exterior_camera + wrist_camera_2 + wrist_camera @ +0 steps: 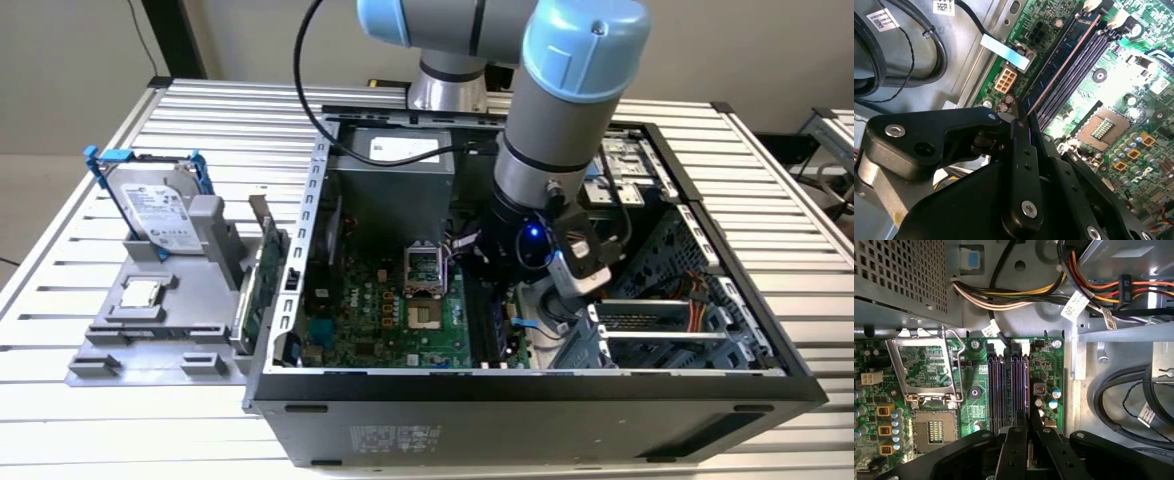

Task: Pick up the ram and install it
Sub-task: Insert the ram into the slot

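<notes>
The ram (1061,55) is a thin bluish stick with a copper-coloured edge. It runs from my fingertips along the black memory slots (1079,65) toward the white latches (1118,20). My gripper (1021,122) is shut on its near end. In the first wrist view the ram (1027,390) shows edge-on beside the slots (1006,390), with my gripper (1028,427) straddling it. I cannot tell whether it is seated in a slot. In the exterior view my gripper (514,300) is low inside the open computer case (534,390), over the motherboard's right part.
The processor socket (929,370) with its raised metal frame lies beside the slots. Bundled cables (1019,292) and the power supply (394,165) sit close behind. Outside the case, a grey stand (147,330) holds a hard drive in a blue frame (154,205) and a green expansion card (267,270).
</notes>
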Robot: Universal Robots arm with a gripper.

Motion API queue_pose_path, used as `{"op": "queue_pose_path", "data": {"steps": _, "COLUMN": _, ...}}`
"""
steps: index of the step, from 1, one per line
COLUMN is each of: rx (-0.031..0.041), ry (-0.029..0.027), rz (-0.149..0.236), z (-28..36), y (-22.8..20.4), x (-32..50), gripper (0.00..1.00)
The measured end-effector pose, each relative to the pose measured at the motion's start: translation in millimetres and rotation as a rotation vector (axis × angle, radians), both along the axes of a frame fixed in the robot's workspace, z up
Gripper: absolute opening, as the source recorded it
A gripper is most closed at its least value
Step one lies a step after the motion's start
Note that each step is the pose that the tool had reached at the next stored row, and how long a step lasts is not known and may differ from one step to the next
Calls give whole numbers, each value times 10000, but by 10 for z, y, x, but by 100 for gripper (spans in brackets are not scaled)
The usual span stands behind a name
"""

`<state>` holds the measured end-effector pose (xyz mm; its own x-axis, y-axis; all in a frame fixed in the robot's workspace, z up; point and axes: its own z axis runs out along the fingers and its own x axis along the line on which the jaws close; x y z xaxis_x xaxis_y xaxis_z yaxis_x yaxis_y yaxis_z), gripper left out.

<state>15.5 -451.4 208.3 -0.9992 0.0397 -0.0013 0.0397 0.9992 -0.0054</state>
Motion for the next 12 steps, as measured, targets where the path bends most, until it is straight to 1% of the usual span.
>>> {"op": "queue_pose_path", "data": {"steps": 8, "rx": 3, "ry": -1, "rz": -1, "z": -10, "y": 0, "x": 0, "gripper": 0}}
{"op": "queue_pose_path", "data": {"steps": 9, "rx": 32, "ry": -8, "rz": 0, "z": -17, "y": 5, "x": 2, "gripper": 0}}
{"op": "queue_pose_path", "data": {"steps": 10, "rx": 31, "ry": -8, "rz": 0, "z": -21, "y": 6, "x": 2, "gripper": 100}}
{"op": "queue_pose_path", "data": {"steps": 12, "rx": 9, "ry": -2, "rz": -1, "z": -14, "y": 1, "x": 0, "gripper": 100}}
